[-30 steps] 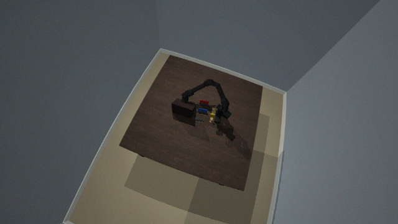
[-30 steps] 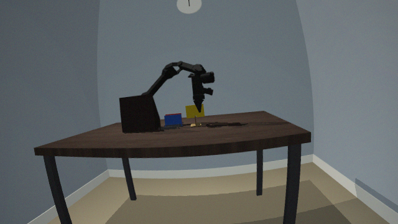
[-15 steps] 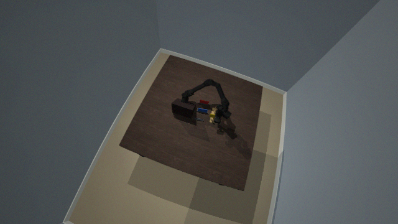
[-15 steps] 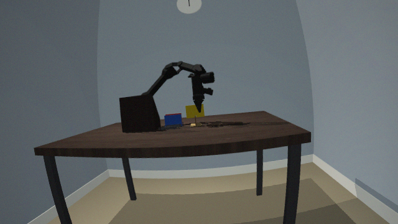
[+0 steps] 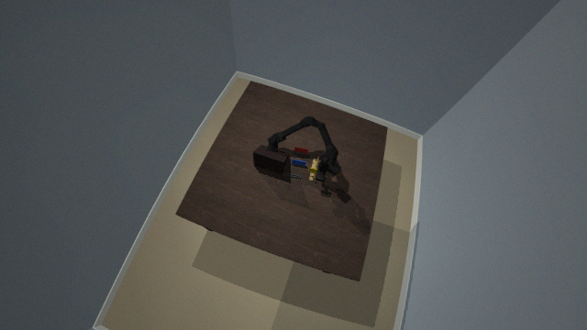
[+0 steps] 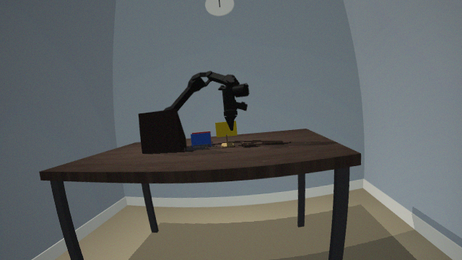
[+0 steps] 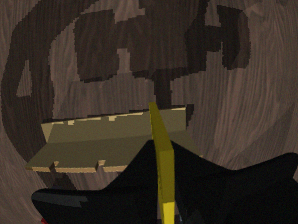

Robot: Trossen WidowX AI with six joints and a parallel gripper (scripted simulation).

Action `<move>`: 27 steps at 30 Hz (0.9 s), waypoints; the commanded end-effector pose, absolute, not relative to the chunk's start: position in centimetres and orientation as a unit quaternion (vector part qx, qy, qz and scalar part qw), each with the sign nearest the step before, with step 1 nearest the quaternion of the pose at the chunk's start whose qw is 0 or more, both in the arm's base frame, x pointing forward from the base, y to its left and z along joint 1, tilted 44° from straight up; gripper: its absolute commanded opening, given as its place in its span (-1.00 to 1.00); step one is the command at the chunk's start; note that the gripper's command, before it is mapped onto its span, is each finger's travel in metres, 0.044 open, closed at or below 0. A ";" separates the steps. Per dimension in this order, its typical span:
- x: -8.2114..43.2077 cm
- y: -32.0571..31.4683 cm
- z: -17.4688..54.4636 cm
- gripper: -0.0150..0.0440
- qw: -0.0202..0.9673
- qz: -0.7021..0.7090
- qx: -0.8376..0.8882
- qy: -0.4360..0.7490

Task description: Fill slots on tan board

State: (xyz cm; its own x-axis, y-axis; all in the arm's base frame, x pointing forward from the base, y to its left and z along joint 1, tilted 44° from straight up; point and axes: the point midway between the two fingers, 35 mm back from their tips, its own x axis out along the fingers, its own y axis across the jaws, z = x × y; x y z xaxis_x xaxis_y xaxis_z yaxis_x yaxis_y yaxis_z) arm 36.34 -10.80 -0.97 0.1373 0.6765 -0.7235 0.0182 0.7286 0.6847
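Yellow board gripped upright over the tan one

The gripper is closed down to a narrow gap, pinching the yellow board. In the exterior view this board stands upright near the centre of the frame, above the tan board. Whether the two touch cannot be told.

The wrist view shows the tan board across the left and middle of the frame, two slots visible along its lower edge. The yellow board runs crosswise to it, right of those slots; a dark finger hides part of the tan edge there.

The blue board stands left of the yellow one in the exterior view, with the red board's top edge showing behind it. From the top, red lies above blue near the centre, and a grey holder below blue. All are on the dark table.
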 end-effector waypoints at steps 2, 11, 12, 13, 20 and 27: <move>36.2 -10.7 -1.1 -0.49 0.698 0.240 0.280 0.614; 36.4 -10.3 -1.3 -0.49 0.696 0.237 0.284 0.615; 36.4 -10.3 -1.3 -0.49 0.696 0.237 0.284 0.615; 36.4 -10.3 -1.3 -0.49 0.696 0.237 0.284 0.615; 36.5 -10.1 -1.5 -0.49 0.696 0.237 0.284 0.615; 36.5 -10.0 -1.6 -0.49 0.696 0.237 0.284 0.615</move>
